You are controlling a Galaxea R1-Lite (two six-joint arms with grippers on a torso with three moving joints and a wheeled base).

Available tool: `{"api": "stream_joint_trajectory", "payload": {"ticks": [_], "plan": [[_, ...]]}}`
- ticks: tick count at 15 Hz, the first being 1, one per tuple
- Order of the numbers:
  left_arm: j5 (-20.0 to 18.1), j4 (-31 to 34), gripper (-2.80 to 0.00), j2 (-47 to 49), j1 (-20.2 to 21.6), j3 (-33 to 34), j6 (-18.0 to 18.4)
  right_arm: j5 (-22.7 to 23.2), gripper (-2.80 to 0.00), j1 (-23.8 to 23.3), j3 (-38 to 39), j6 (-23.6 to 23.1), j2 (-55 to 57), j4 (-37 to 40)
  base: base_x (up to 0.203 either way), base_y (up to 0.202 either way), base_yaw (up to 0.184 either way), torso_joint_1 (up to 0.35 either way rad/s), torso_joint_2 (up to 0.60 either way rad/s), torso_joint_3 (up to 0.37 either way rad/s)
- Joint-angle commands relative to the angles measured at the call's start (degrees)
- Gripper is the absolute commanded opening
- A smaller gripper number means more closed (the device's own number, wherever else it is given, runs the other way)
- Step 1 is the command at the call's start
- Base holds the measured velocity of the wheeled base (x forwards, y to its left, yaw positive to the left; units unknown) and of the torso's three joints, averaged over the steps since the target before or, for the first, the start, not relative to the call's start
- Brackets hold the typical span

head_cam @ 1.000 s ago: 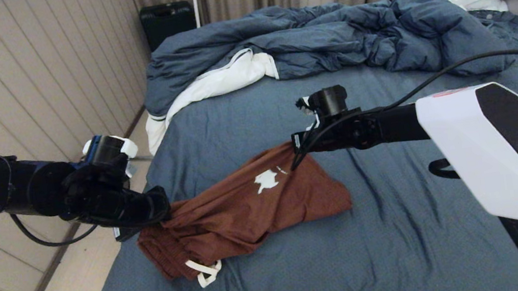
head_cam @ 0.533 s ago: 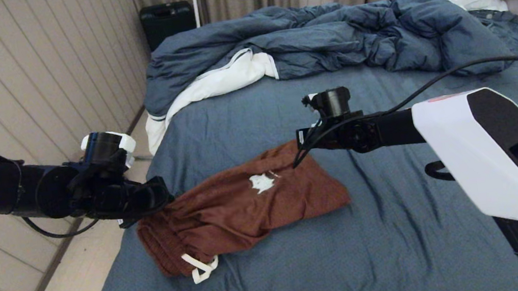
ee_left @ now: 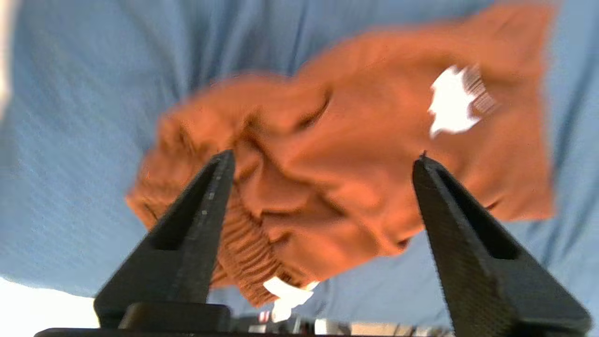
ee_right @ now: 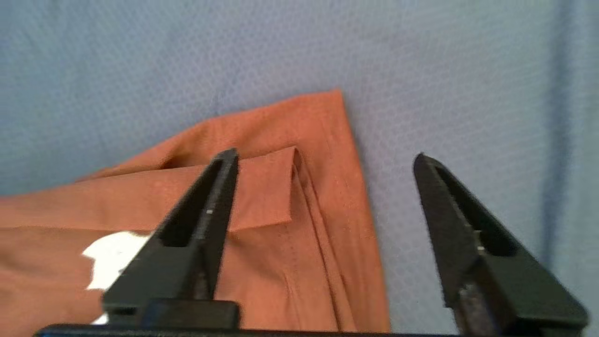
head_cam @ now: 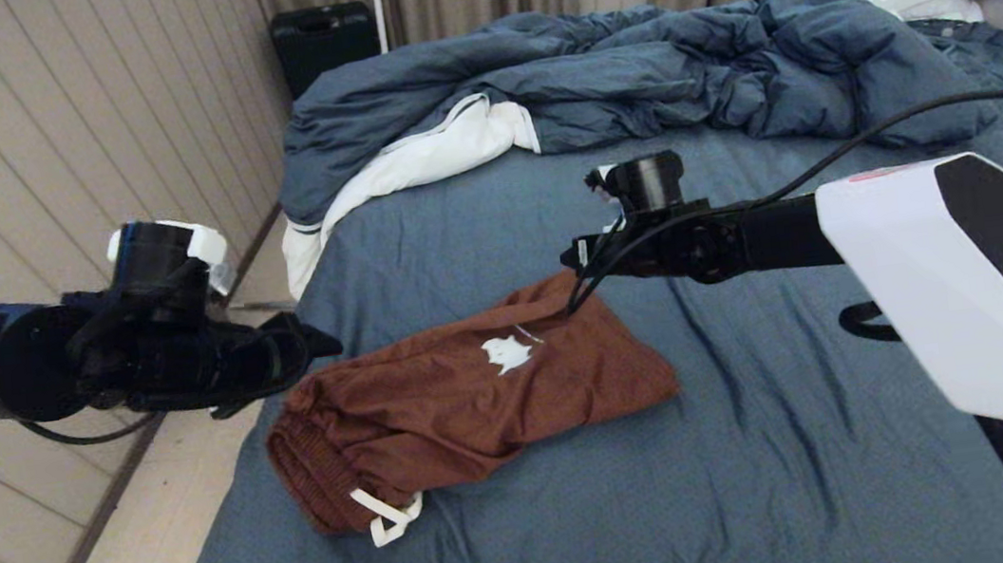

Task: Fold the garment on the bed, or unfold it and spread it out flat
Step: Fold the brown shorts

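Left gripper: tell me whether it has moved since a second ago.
Yes. The left gripper has let go of the shorts, opened and lifted, toward the wall but still over the bed.

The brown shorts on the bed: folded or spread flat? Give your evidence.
Folded. The shorts lie doubled over on the bed, one leg stacked on the other, waistband bunched.

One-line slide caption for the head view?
Both hands, left and right, open over rust-brown soft-fabric shorts lying on the slate-blue bed sheet.
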Motion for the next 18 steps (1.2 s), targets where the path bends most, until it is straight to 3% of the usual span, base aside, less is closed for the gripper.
{"api": "stream_joint_trajectory", "payload": {"ticks": [1,5,6,7,12,16,18], "plan": [[0.02,0.24,0.00,-5.58,0.98,-0.80,1.03,0.02,0.00,-0.13,1.20,0.10,-4.28,1.60,0.000,0.000,0.000,0.000,0.00,0.000],[1.67,3.66,0.00,-10.92,2.75,-0.73,2.45,0.23,0.00,-0.45,5.68,0.58,-10.30,3.16,0.000,0.000,0.000,0.000,0.00,0.000],[1.86,5.40,0.00,-13.16,2.99,-0.22,3.23,0.28,-2.80,-0.45,8.33,0.60,-12.66,3.38,0.000,0.000,0.000,0.000,0.00,0.000],[1.94,7.63,-2.80,-15.47,3.08,0.64,4.33,0.39,-2.80,-0.45,10.72,0.61,-15.26,4.22,0.000,0.000,0.000,0.000,0.00,0.000],[1.83,10.89,-2.80,-23.65,3.43,9.40,9.50,4.68,-2.80,-3.01,20.31,0.77,-24.21,12.38,0.000,0.000,0.000,0.000,0.00,0.000],[0.91,9.01,-2.80,-17.65,5.00,10.95,8.86,5.74,-2.80,-5.50,20.15,0.88,-21.89,13.86,0.000,0.000,0.000,0.000,0.00,0.000],[0.69,4.77,-2.80,-13.93,5.16,10.99,7.74,6.19,-2.80,-5.08,19.00,0.88,-19.42,13.92,0.000,0.000,0.000,0.000,0.00,0.000]]}}
